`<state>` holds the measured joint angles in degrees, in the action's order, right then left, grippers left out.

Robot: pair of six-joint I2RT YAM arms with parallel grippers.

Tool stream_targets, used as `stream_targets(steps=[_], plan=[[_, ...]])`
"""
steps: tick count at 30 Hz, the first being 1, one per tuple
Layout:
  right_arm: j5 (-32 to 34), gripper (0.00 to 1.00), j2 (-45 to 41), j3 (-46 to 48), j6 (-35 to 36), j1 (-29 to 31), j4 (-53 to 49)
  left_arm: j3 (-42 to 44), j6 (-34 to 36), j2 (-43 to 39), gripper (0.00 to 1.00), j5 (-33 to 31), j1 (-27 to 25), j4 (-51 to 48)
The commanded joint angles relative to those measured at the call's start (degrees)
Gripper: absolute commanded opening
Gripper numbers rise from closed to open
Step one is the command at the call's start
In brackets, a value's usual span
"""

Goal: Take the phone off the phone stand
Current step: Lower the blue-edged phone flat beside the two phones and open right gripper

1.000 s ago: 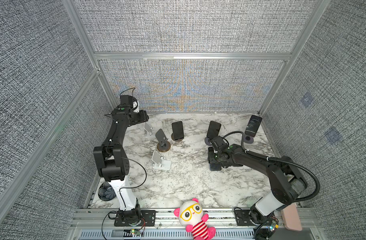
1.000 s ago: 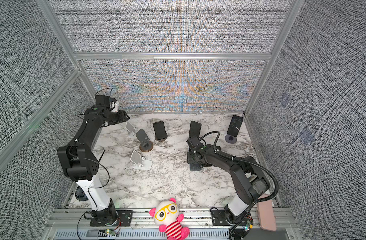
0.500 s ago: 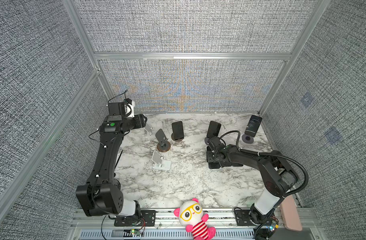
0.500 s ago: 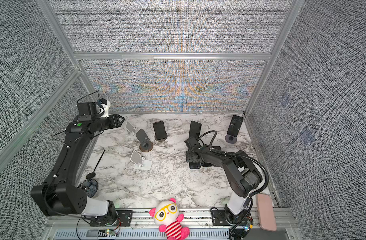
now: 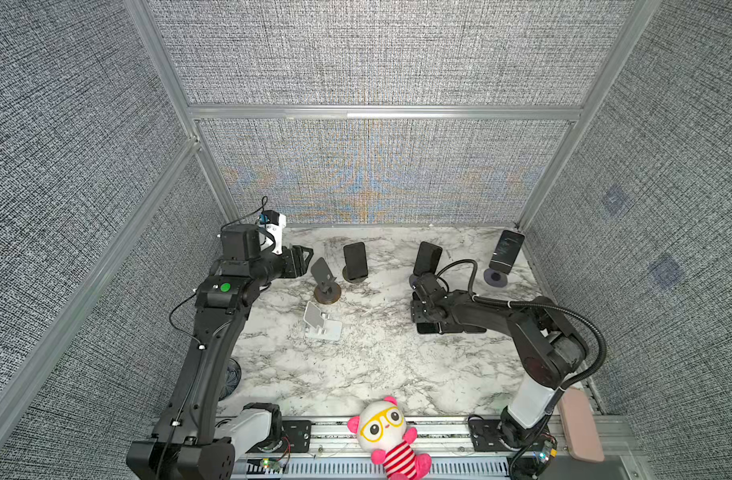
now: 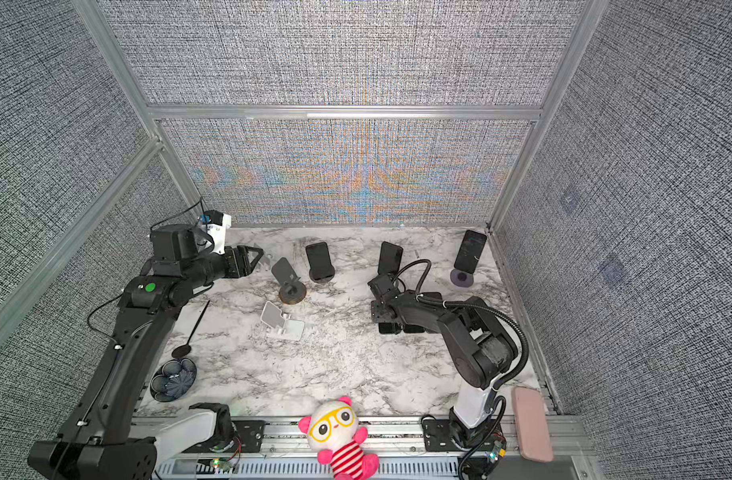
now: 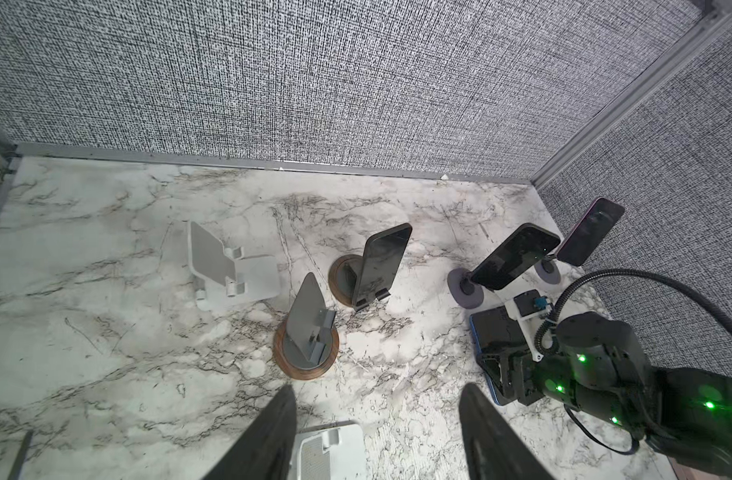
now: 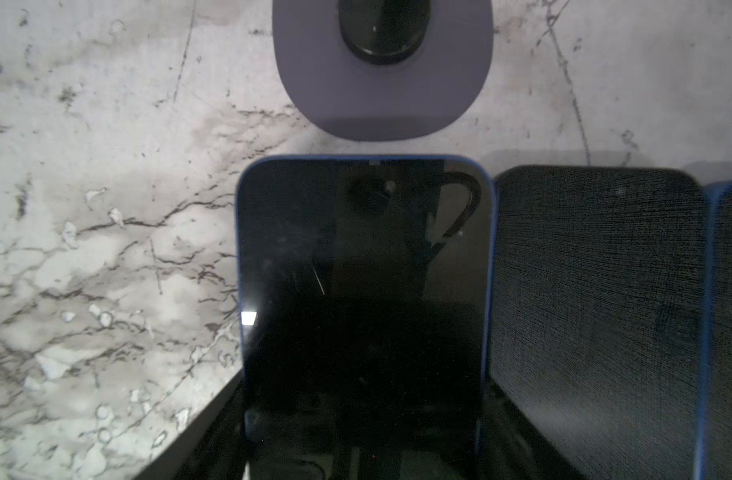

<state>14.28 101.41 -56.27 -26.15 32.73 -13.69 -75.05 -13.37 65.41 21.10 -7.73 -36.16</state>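
A blue-cased phone (image 8: 364, 270) lies flat on the marble, screen up, in front of a purple phone stand base (image 8: 380, 62). My right gripper (image 8: 364, 378) is low over it with a finger along each long edge; whether they press it does not show. In both top views this gripper (image 5: 422, 316) covers most of the flat phone (image 5: 428, 328). Three dark phones (image 5: 354, 261) (image 5: 427, 257) (image 5: 506, 249) lean on stands along the back. My left gripper (image 7: 376, 388) hangs open and empty at the back left, near an empty grey stand (image 5: 324, 282).
An empty white stand (image 5: 320, 324) sits mid-table, another (image 7: 231, 266) near the back. Two more flat phones (image 8: 596, 291) (image 8: 729, 291) lie beside the blue-cased one. A black spoon (image 6: 191, 324) and dark dish (image 6: 173, 380) lie front left. A plush toy (image 5: 385, 436) sits on the front rail.
The left arm has swung its elbow far toward the front, its gripper shifting slightly forward and right. The right gripper has stayed low over the flat phone.
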Motion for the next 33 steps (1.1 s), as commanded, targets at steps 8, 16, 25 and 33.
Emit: stream_targets(steps=[8,16,25,33], plan=[[1.6,0.84,-4.9,-0.2,1.8,0.6,-2.8,1.0,-0.9,1.2,0.64,0.9,-1.7,0.9],[-0.8,0.80,-8.1,0.6,-0.3,4.7,-4.6,0.9,-1.2,1.4,0.64,1.3,-1.8,2.1],[-4.7,0.63,-2.7,-2.4,-1.7,7.8,-1.9,0.8,-1.7,1.7,0.64,1.8,-1.9,3.0],[-5.1,0.59,2.5,-3.5,-2.2,7.6,-0.2,1.1,-1.7,1.5,0.64,1.5,-1.9,2.7]])
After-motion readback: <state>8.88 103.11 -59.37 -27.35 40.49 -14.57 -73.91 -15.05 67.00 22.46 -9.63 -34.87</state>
